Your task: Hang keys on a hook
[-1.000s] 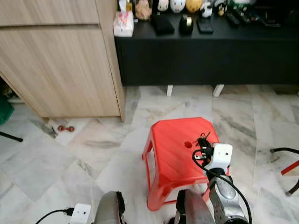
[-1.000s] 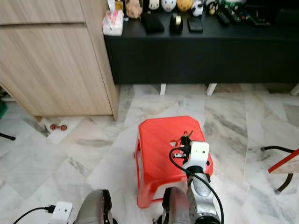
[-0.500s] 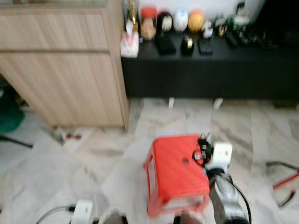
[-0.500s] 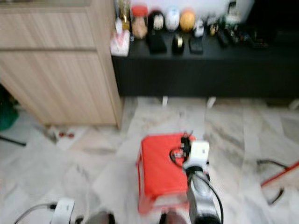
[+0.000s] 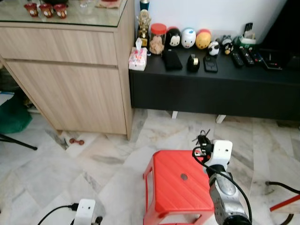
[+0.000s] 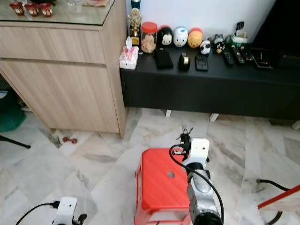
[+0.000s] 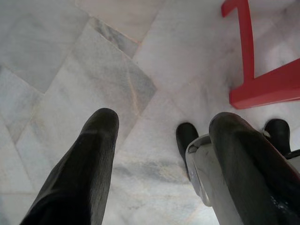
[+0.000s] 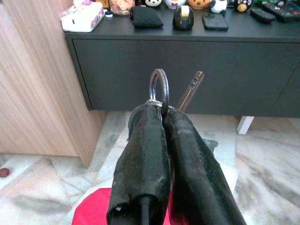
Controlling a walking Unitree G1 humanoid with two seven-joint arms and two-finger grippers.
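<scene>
The right gripper (image 8: pixel 161 117) had its 2 fingers pressed together on the keys (image 8: pixel 161 91), the ring and 1 key standing up past the fingertips. Below it sat the red stool (image 5: pixel 180 187); ahead of it ran the black cabinet (image 8: pixel 187 70). No hook could be made out. The grip was only on the ring's edge, so a jolt while walking could shake the keys loose. The left gripper (image 7: pixel 159 140) hung idle, fingers spread, holding nothing.
</scene>
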